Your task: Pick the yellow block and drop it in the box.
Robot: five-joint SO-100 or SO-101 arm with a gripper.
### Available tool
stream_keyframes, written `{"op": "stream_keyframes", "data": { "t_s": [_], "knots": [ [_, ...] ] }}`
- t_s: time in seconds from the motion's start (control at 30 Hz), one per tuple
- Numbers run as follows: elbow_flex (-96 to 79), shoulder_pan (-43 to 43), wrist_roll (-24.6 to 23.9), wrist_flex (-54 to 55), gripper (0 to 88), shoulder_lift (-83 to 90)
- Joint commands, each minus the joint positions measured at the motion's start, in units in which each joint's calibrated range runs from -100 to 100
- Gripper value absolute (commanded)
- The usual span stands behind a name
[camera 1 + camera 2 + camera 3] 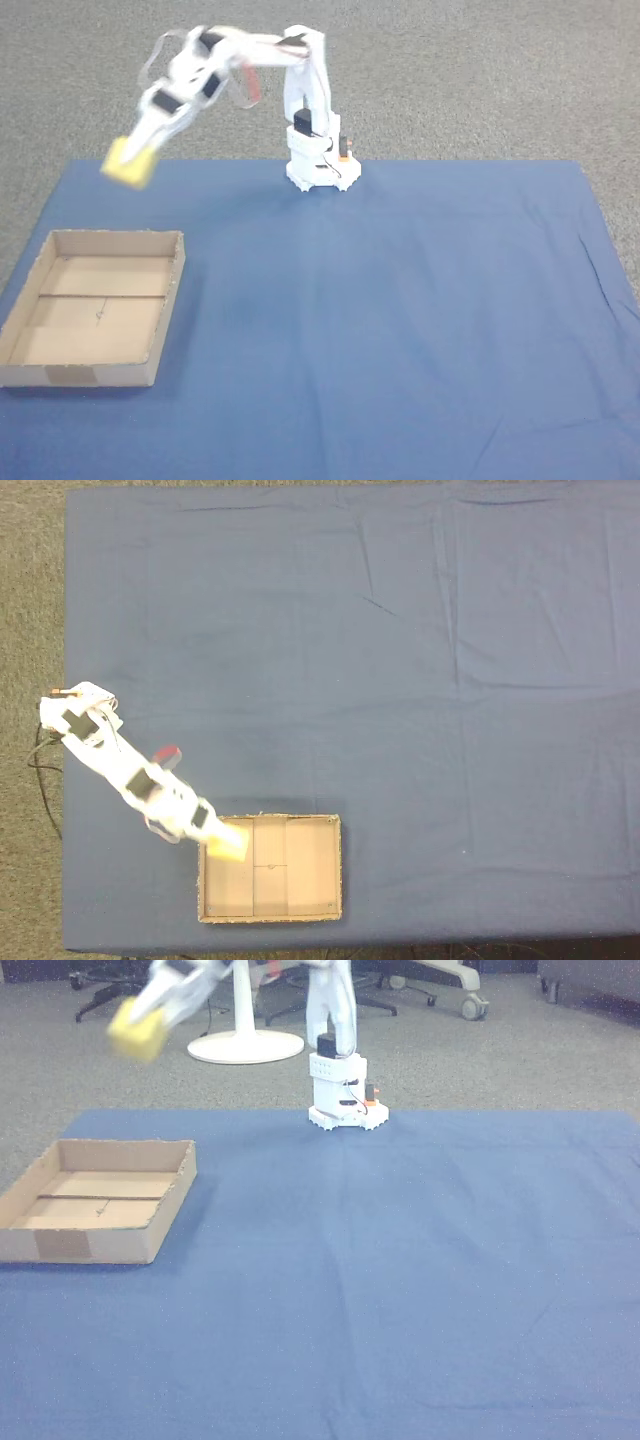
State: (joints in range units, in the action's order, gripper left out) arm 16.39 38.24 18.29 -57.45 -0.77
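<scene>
The yellow block is held up in the air, with my gripper shut on it. The arm is blurred from motion. In a fixed view from above, the yellow block sits over the near corner of the box, held by the gripper. In the other view the block hangs high above the table, up and behind the box. The box is a shallow brown cardboard tray, with nothing inside it.
A blue cloth covers the table. The arm's white base stands at the cloth's far edge. Grey carpet surrounds the table, and a white round stand foot and chair legs show behind.
</scene>
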Motion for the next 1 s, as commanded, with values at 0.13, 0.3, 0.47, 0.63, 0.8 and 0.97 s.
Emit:
{"op": "stream_keyframes", "data": {
  "t_s": [0.13,0.3,0.47,0.63,0.8,0.97],
  "knots": [
    [20.3,1.8,2.6,7.0,19.1,-25.9],
    [24.1,1.1,5.5,6.9,19.0,-35.3],
    [25.5,0.7,7.7,5.5,18.6,-40.6],
    [24.3,0.7,8.3,7.3,37.3,-41.6],
    [7.3,-0.1,9.9,15.4,35.6,-30.4],
    [-24.0,-3.0,-1.0,19.5,0.2,8.3]
  ]
}}
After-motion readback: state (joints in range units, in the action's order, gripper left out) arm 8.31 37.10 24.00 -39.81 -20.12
